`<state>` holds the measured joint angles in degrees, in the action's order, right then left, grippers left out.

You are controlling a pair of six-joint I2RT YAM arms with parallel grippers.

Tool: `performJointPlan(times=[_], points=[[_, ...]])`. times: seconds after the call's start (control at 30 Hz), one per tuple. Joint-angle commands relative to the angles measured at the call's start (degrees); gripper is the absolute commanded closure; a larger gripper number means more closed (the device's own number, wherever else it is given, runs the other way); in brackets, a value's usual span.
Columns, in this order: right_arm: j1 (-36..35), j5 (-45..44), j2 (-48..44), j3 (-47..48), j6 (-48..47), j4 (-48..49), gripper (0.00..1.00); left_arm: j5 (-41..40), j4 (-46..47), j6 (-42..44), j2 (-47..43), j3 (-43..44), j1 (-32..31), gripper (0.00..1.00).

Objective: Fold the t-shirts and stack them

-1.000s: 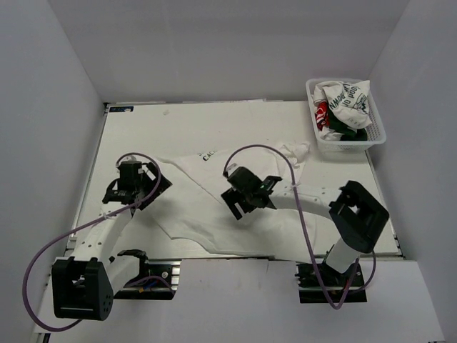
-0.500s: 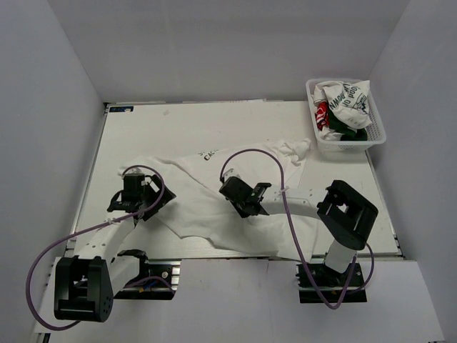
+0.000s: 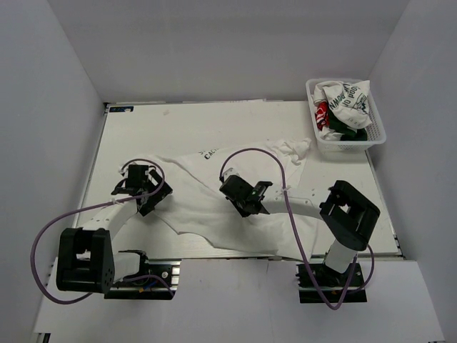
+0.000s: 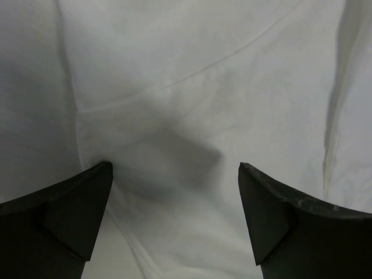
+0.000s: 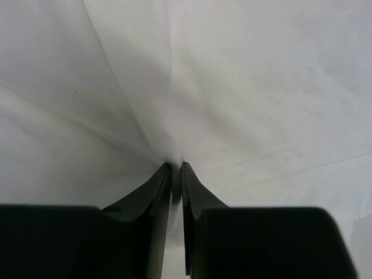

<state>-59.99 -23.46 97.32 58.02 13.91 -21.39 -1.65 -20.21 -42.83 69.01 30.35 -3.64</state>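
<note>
Top external view first, says the listener: what has just changed?

Describer: A second ago the right gripper (image 5: 176, 170) stood open over the spread t-shirt (image 3: 214, 221). Now its jaws have closed to a narrow slit. In the right wrist view they pinch a raised fold of white cloth, with creases running out from the pinch. It holds the shirt's middle, left of the basket (image 3: 379, 133) and nearer the arm bases. The left arm has also moved, lowering its gripper towards the shirt.

Listener: And the left gripper?

Describer: The left gripper (image 4: 174, 174) stands wide open, holding nothing. It is low over the shirt's sleeve side, the end farthest from the basket. White cloth and a seam show between its jaws.

Listener: What does that mean for the task?

Describer: I judge that one hand has its hold and the other has not yet taken one, so the first fold is only starting. No folded stack is on the table (image 3: 178, 125). The crumpled t-shirts (image 3: 343, 96) sit heaped in the basket.

Listener: Any writing?

Describer: The spread shirt has a short line of dark print near its collar, on the edge facing the basket's side of the table. It is too small to read. The basket shirts show bold black letters, upside down and broken by folds, beside a red patch. I cannot make out a full word or any brand.
</note>
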Motion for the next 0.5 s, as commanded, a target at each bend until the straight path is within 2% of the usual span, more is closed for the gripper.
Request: performJointPlan(times=[0.0, 0.2, 0.23, 0.33, 0.47], points=[[0.3, 1.4, -1.2, 2.4, -1.3, -4.6, 0.82, -8.0, -7.5, -1.3, 4.0, 0.4, 0.1, 0.00], [0.7, 1.6, -2.8, 1.5, -0.5, -5.6, 0.87, -11.2, -10.2, -1.8, 7.5, 3.0, 0.7, 0.00], [0.7, 2.1, -3.2, 1.4, -0.6, -5.5, 0.93, -11.9, -10.7, -1.8, 8.1, 3.6, 0.7, 0.00], [0.9, 3.7, -3.2, 1.7, -1.4, -5.6, 1.00, -11.9, -10.7, -2.3, 8.7, 3.6, 0.7, 0.00], [1.5, 3.7, -3.2, 2.7, -2.5, -7.3, 1.00, -14.3, -12.0, -2.9, 9.9, 4.9, 0.7, 0.00]])
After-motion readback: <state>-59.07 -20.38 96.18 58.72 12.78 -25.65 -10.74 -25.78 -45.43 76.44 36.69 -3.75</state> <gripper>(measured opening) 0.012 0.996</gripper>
